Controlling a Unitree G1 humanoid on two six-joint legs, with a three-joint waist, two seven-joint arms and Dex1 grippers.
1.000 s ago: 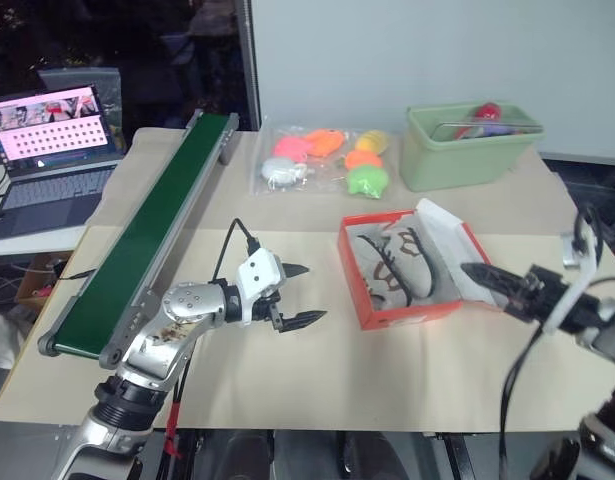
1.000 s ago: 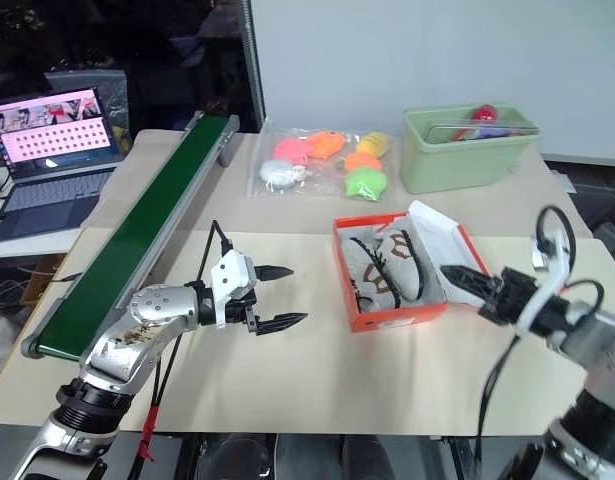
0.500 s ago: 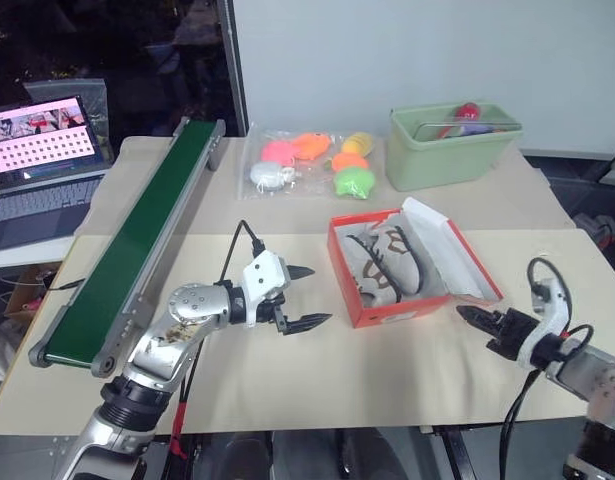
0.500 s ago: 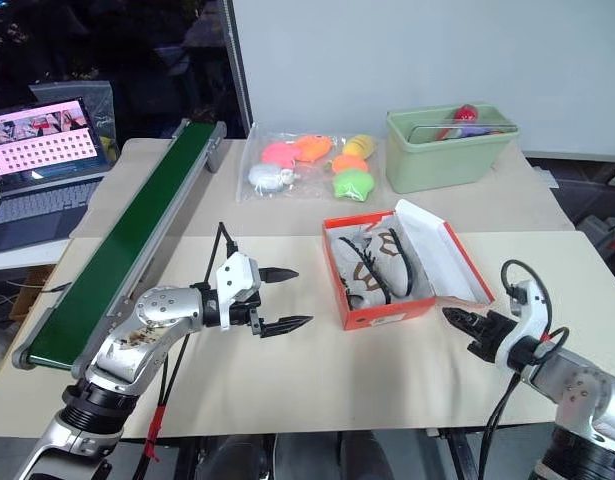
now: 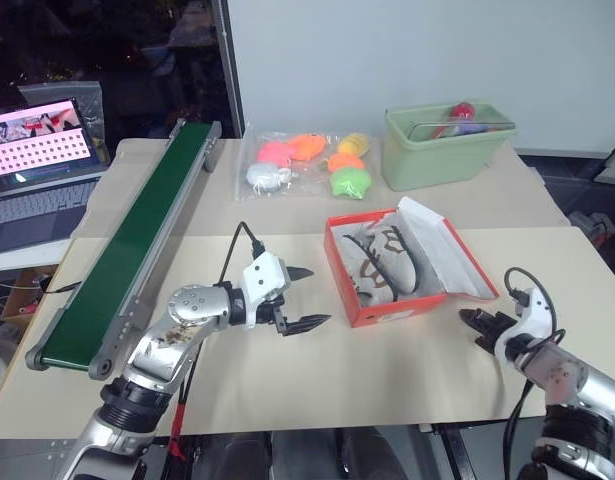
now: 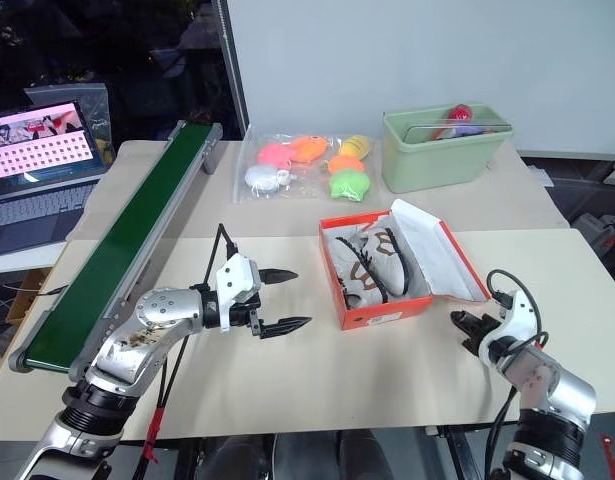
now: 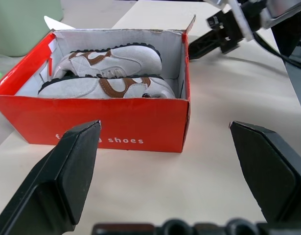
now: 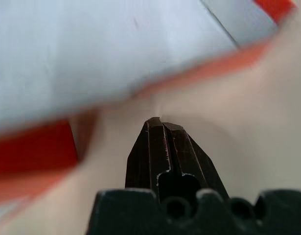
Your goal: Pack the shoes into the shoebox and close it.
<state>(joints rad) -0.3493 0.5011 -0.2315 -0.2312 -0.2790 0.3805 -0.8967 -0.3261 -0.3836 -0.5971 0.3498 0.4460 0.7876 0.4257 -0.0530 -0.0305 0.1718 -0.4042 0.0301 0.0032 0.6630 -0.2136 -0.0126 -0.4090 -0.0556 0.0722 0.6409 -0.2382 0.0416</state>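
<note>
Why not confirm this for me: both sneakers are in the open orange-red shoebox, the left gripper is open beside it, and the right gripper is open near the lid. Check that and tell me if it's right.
One thing is wrong: the right gripper is shut, its fingers pressed together in the right wrist view. The rest holds: both white sneakers lie inside the open orange-red shoebox, the left gripper is open beside it, and the right gripper sits near the lid.

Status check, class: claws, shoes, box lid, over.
Left claw open, empty, facing box. Right claw shut, low beside lid. Shoes inside, lid open. Nothing in the way.
</note>
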